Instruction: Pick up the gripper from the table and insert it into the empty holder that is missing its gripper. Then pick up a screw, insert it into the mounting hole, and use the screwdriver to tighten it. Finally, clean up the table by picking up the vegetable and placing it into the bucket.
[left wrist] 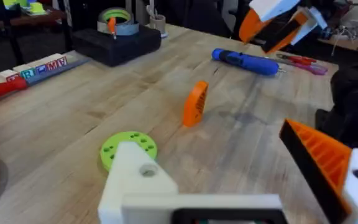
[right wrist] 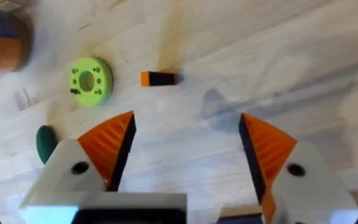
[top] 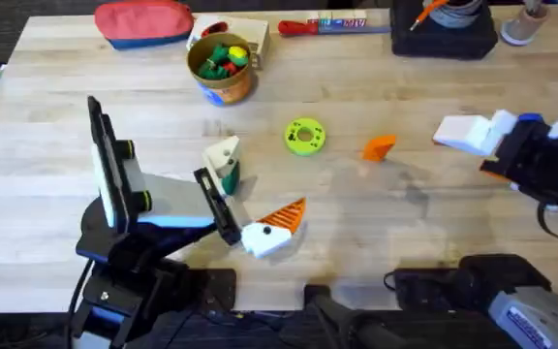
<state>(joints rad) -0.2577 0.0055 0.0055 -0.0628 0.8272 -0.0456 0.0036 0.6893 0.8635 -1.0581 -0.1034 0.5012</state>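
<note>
Near the middle of the table [top: 163, 107] we see the gripper [top: 379, 146], a loose orange wedge, lying just beside the green disc [top: 305, 136], with the bucket [top: 222, 66] of toys farther back. Our left gripper [top: 250, 206] hovers low with fingers wide apart and holding nothing, one finger a bare white holder [left wrist: 135, 180], and the vegetable [top: 228, 176] lies under it. Our right gripper [right wrist: 185, 146] hangs above the wedge with fingers spread and empty, while the screwdriver [left wrist: 246, 62] lies well apart.
</note>
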